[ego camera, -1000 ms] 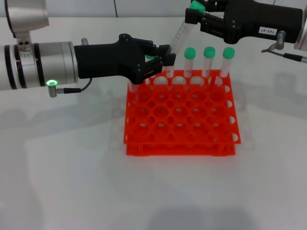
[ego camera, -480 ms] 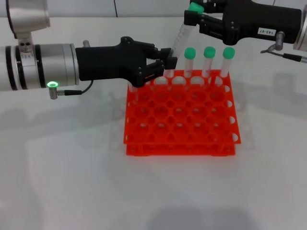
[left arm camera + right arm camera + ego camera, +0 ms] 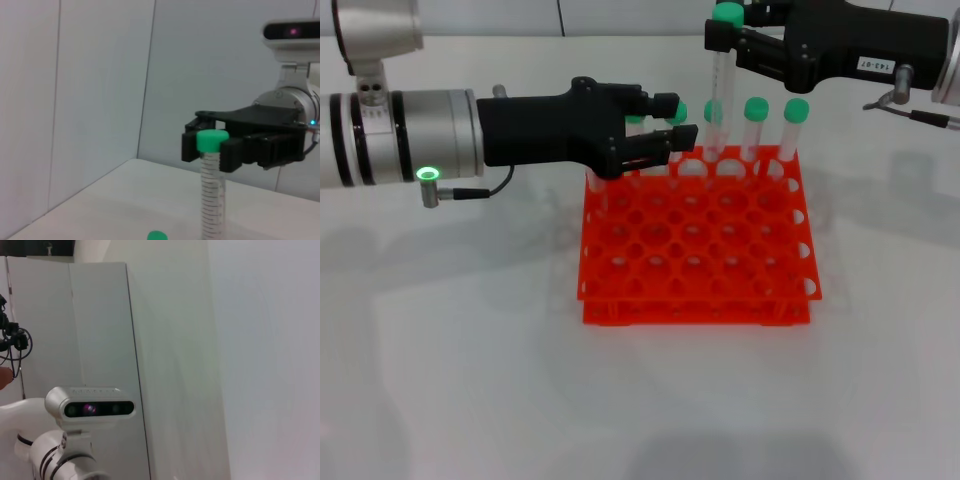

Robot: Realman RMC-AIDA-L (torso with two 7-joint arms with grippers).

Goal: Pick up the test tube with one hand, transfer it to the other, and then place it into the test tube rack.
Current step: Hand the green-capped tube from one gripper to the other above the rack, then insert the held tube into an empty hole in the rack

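One test tube (image 3: 722, 85) hangs upright from the right gripper (image 3: 725, 35), fingers clamped just under its green cap, over the rack's (image 3: 698, 240) far row; the left gripper (image 3: 670, 125), fingers apparently parted and empty, sits just left; lower it straight into a free hole.

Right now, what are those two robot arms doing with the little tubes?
The right end effector holds a green-capped test tube by its top, upright over the back row of the orange test tube rack, ready to lower it in. The left end effector is open beside the rack's back left corner, holding nothing. Other capped tubes already stand in the back row.
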